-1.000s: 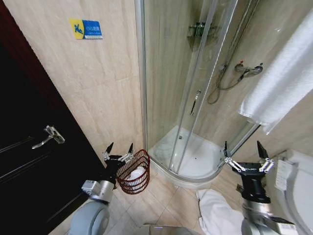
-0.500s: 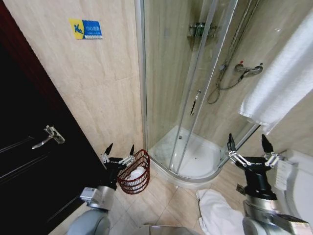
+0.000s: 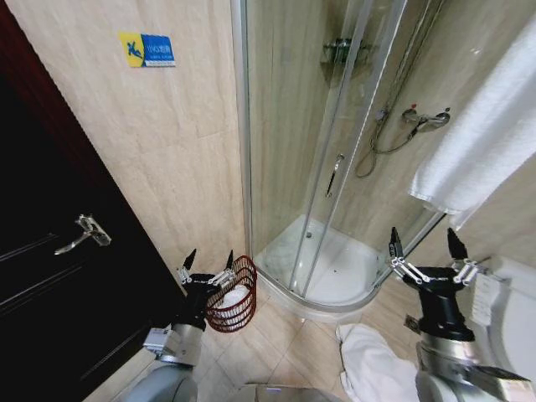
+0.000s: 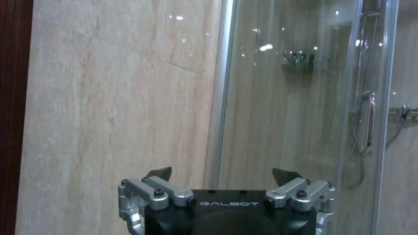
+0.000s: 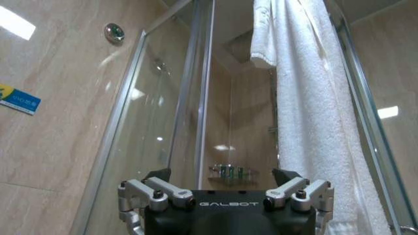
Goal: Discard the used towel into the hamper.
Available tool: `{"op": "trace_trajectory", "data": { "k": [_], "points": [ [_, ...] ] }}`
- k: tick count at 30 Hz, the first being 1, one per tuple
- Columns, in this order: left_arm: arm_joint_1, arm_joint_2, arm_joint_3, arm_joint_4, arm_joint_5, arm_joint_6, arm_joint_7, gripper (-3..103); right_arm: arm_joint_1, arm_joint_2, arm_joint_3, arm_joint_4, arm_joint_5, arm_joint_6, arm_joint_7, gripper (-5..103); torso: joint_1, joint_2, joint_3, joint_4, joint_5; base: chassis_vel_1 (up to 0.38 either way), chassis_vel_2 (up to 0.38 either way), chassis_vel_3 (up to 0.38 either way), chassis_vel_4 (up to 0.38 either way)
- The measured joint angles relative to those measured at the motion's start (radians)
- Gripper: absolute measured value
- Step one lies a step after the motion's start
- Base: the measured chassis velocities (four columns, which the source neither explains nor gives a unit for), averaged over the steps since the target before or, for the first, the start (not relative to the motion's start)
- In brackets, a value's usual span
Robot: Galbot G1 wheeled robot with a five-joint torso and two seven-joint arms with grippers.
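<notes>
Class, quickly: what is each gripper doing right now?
Left gripper: open, holding nothing, beside the hamper.
Right gripper: open, holding nothing, above the white towel on the floor.

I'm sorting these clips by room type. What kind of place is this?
A bathroom, probably a hotel's. A glass shower stall with a wall tap stands in the corner, a white towel hangs at the right, and a hamper sits on the tiled floor.

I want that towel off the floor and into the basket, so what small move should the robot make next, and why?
Probably lower the right gripper toward the white towel on the floor. It is open and empty, raised above the towel. The left gripper, also open and empty, sits beside the basket, which already holds something white.
</notes>
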Motion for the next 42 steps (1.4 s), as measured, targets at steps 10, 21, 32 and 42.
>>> {"op": "trace_trajectory", "data": {
  "k": [10, 21, 32, 42],
  "points": [
    [-0.002, 0.002, -0.001, 0.002, 0.002, -0.001, 0.0, 100, -0.017, -0.003, 0.053, 0.008, 0.059, 0.034, -0.022, 100, 0.0, 0.0, 0.0, 0.0, 0.0001, 0.0, 0.0, 0.0, 0.0],
    [-0.002, 0.002, -0.001, 0.003, 0.001, -0.001, 0.0, 100, -0.019, -0.06, 0.235, 0.024, 0.199, 0.034, -0.009, 100, 0.0, 0.0, 0.0, 0.0, 0.0001, 0.0, 0.0, 0.0, 0.0],
    [-0.002, 0.003, -0.001, 0.003, 0.0, -0.001, 0.0, 100, -0.008, -0.102, 0.328, 0.035, 0.251, 0.03, -0.007, 100, 0.0, 0.0, 0.0, 0.0, 0.0001, 0.0, 0.0, 0.0, 0.0],
    [-0.002, 0.003, -0.001, 0.003, -0.001, 0.0, -0.001, 100, 0.001, -0.118, 0.363, 0.038, 0.286, 0.02, -0.01, 100, 0.0, 0.0, 0.0, 0.0, 0.0001, 0.0, 0.0, 0.0, 0.0]
  ]
}}
